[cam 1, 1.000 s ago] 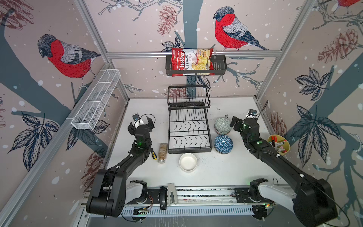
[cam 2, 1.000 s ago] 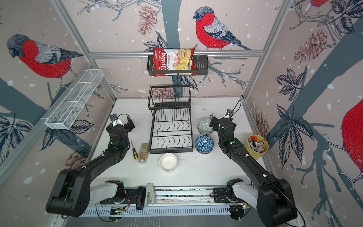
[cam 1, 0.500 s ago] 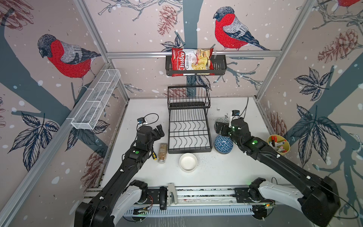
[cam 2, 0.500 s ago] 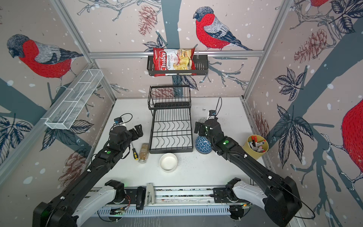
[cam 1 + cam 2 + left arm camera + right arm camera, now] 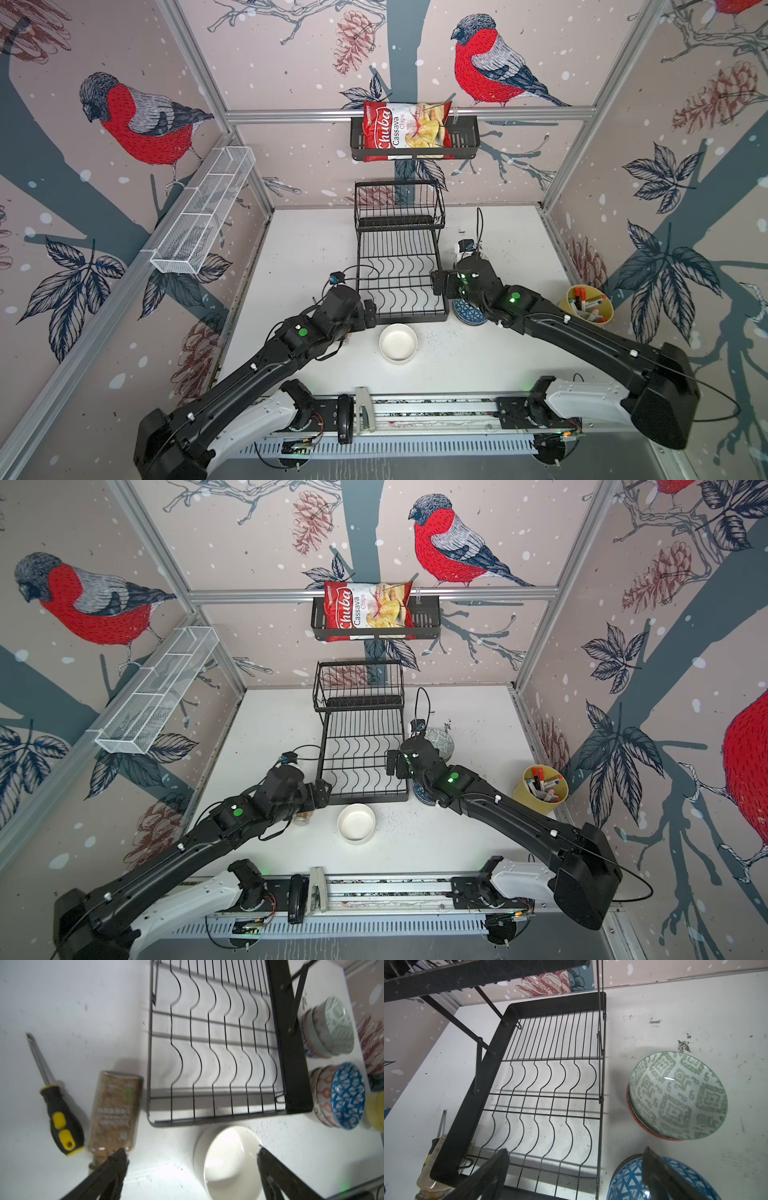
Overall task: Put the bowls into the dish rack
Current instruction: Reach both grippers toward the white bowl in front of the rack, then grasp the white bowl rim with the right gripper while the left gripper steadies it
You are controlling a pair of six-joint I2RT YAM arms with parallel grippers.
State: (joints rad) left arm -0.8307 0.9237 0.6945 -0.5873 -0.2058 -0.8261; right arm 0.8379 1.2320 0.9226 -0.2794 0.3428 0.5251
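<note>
1. White bowl [image 5: 398, 343], lower centre in both top views, upright on the worktop [image 5: 303, 249], just in front of the rack's near edge, not touching it.
2. Jar [image 5: 114, 1113] and screwdriver [image 5: 60, 1109] lie flat side by side, lower left of the left wrist view. The jar is just beside the rack's near-left corner.
3. Left end effector [image 5: 369, 309], left of centre, jaws wide and empty, above the worktop by that corner. In the left wrist view its fingers [image 5: 108, 1174] frame the white bowl's rim; can't tell if they touch.
4. Blue bowl [image 5: 467, 313], right of centre, tops a stack of orange-patterned bowls just beside the rack's near-right corner, partly under the right arm.
5. Pot [image 5: 586, 305] of markers, right edge of the worktop, well apart from the bowls.
6. Right end effector [image 5: 439, 284], centre-right, jaws wide and empty, over the rack's right edge.
7. Rack [image 5: 399, 270], centre, lower grid nearer, upper basket at the far end.
8. Green bowl [image 5: 442, 739] tops a second stack on the worktop, right of the rack, beyond the blue stack.
9. Chips bag [image 5: 405, 131] in a basket [image 5: 465, 141], upper centre on the back wall.
</note>
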